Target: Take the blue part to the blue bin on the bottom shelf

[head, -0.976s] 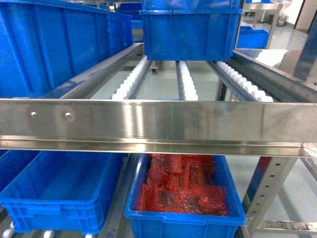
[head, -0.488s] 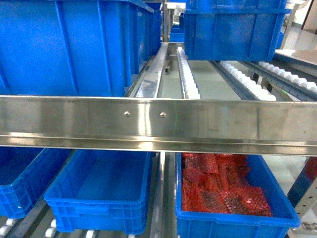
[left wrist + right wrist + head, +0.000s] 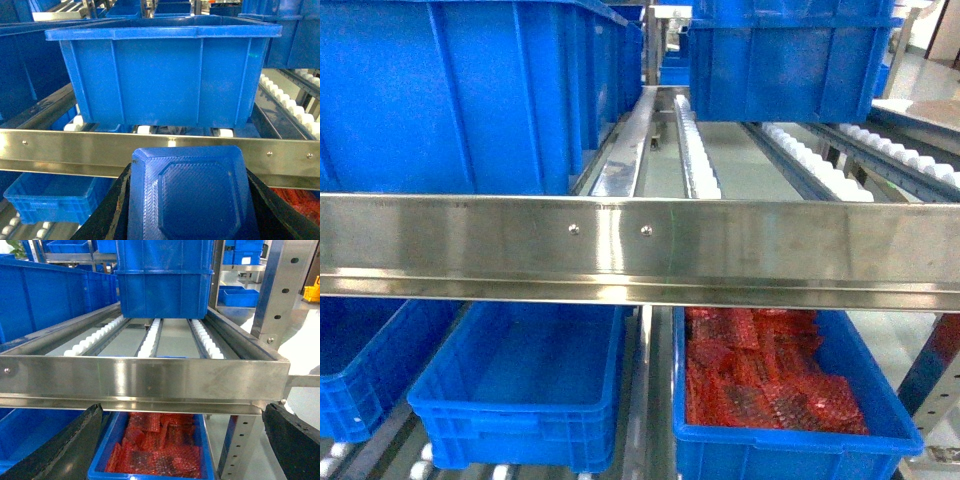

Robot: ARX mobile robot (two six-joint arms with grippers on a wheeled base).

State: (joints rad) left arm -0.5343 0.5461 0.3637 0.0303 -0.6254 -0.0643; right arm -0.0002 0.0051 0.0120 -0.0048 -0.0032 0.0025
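Here, nearest the left wrist camera, the left gripper (image 3: 192, 210) clasps the blue part (image 3: 192, 197), a flat square piece with an octagonal raised face, between its two dark fingers (image 3: 105, 215). The part sits just in front of a steel lip (image 3: 60, 150), and beyond that lip a large blue bin (image 3: 160, 75) rests on white rollers.

In the right wrist view, the right gripper (image 3: 180, 450) has its dark fingers (image 3: 55, 450) spread wide with nothing between them. Below and past them lies a blue bin of red parts (image 3: 160, 450), under a riveted steel rail (image 3: 145, 380).

From the head view, neither gripper shows. Under the front rail (image 3: 640, 245), the bottom shelf (image 3: 645, 400) carries an empty-looking blue bin (image 3: 520, 390) on the left, just beside the red-filled one. Farther back, the upper tier's roller tracks (image 3: 695, 160) run between more blue bins (image 3: 790, 60).
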